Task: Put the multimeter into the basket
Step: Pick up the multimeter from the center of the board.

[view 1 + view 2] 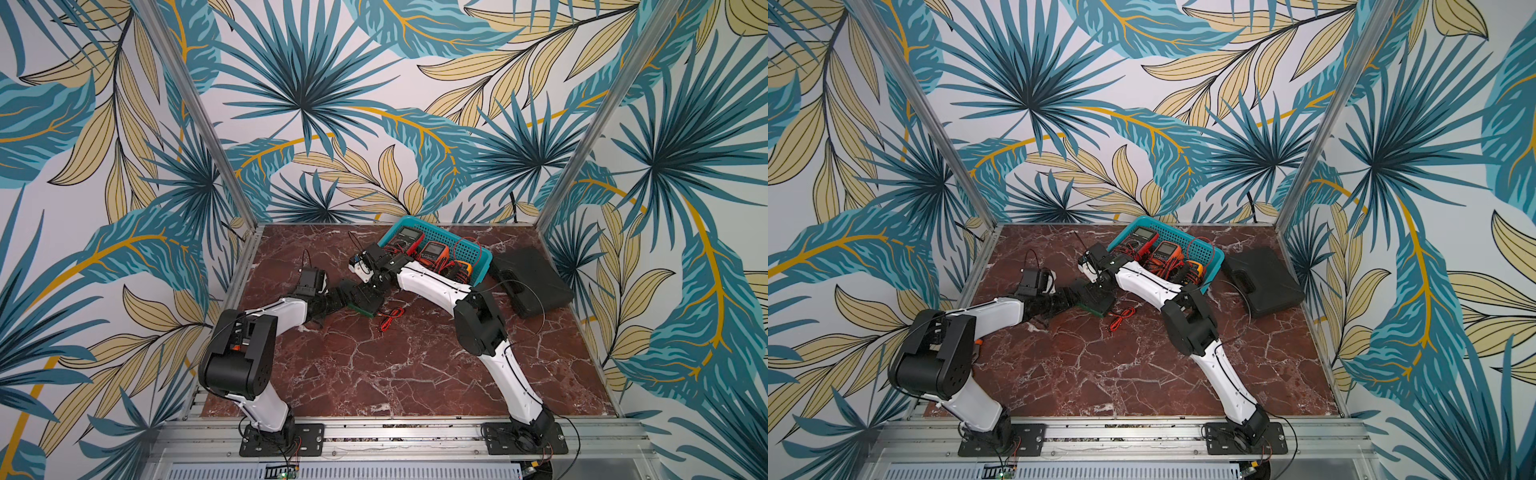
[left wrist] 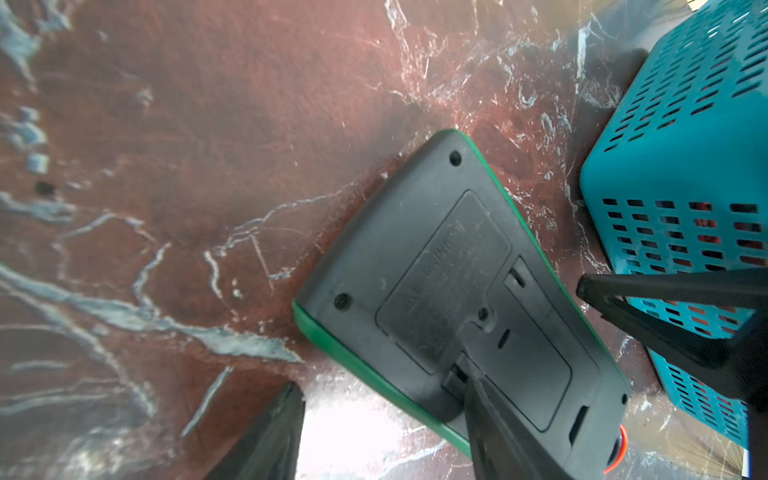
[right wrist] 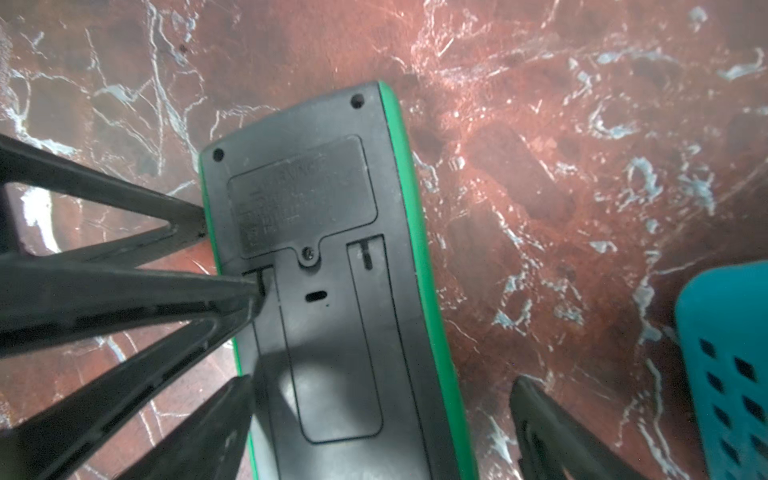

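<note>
A green multimeter (image 3: pixel 332 249) lies face down on the marble table, its black back up, just left of the teal basket (image 1: pixel 453 235). In both top views only its green edge (image 1: pixel 365 311) (image 1: pixel 1096 308) shows under the two wrists. My left gripper (image 2: pixel 378 374) has its jaws apart: one fingertip (image 2: pixel 469 374) rests on the black back at the stand slot, the other (image 2: pixel 286 411) stands beside the green edge with a gap. My right gripper (image 3: pixel 382 380) straddles the meter's width, open, one finger (image 3: pixel 224 415) at its side, the other (image 3: pixel 544 419) clear of it.
The basket (image 1: pixel 1214 259) holds a red meter (image 1: pixel 405 239), an orange meter (image 1: pixel 432 251), a yellow one (image 1: pixel 462 269) and tangled leads. Red and black leads (image 1: pixel 390 318) lie on the table by the green meter. A black case (image 1: pixel 532 282) sits right of the basket.
</note>
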Motion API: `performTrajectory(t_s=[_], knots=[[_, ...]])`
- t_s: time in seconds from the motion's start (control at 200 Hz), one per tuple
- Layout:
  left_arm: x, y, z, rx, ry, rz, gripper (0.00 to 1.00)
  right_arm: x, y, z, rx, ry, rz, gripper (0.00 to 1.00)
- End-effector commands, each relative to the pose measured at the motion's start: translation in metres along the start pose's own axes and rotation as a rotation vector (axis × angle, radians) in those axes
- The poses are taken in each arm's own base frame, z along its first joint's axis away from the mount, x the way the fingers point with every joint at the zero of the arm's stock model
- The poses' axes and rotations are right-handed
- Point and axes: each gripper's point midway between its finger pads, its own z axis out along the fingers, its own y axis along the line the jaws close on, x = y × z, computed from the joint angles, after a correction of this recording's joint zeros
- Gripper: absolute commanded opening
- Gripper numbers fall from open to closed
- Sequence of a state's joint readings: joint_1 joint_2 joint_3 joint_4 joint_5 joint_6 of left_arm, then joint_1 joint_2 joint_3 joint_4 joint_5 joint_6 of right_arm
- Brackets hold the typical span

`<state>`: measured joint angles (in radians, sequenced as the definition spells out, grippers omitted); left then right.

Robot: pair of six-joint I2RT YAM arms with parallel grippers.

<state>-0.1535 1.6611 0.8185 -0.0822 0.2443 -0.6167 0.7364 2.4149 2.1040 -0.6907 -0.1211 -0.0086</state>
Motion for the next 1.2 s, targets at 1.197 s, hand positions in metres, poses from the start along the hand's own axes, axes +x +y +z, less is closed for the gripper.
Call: performTrajectory(t_s=[1.197], knots=[[0.041,0.022,-0.003,0.024,0.082,-0.011,0.33,0.002,0.084,-0.021,-0.294,-0.284,0.450,0.56]])
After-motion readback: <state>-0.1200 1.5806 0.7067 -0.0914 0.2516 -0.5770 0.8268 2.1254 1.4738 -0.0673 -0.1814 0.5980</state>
